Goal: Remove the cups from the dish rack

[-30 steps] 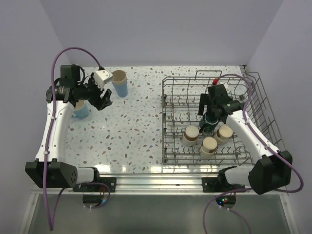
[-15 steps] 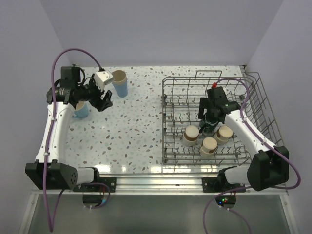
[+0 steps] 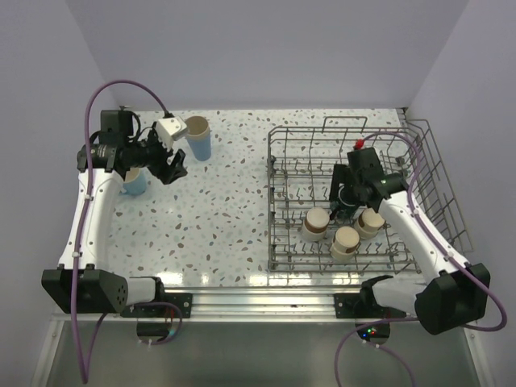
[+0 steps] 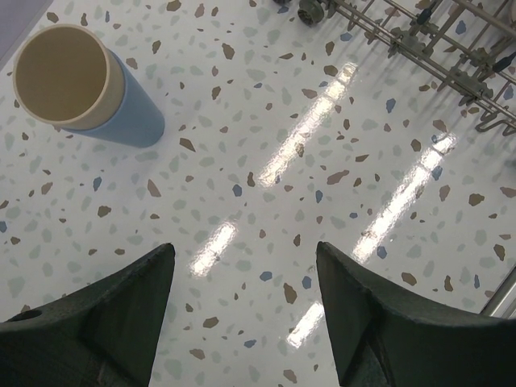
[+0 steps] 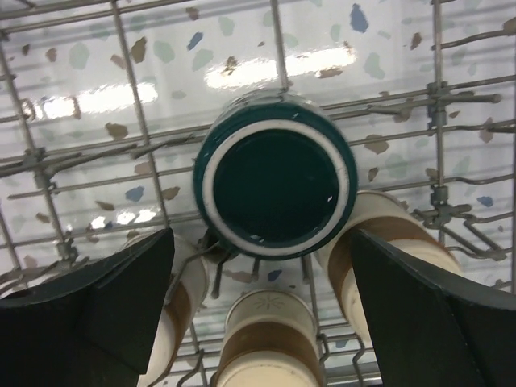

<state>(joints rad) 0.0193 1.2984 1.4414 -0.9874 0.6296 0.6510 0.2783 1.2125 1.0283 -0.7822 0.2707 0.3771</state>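
Observation:
The grey wire dish rack (image 3: 282, 145) stands at the right; its edge shows in the left wrist view (image 4: 419, 36). In it a dark teal mug (image 5: 276, 181) stands upside down, with three short beige-and-brown cups (image 3: 347, 240) next to it; they also show in the right wrist view (image 5: 270, 339). My right gripper (image 3: 343, 201) is open just above the teal mug, its jaws (image 5: 260, 238) wide on either side and touching nothing. My left gripper (image 3: 171, 165) is open and empty over bare table (image 4: 243, 250). A beige tumbler nested in a light blue tumbler (image 4: 89, 89) stands at the far left (image 3: 197, 139).
A light blue mug (image 3: 135, 182) sits on the speckled table (image 3: 226, 210) under the left arm, partly hidden. The rack's upright tines (image 5: 137, 105) and raised wire sides (image 3: 439, 161) surround the cups. Grey walls close the back and both sides.
My right gripper has shifted slightly toward the near side over the teal mug, and its arm's elbow swung right. The left arm has barely moved.

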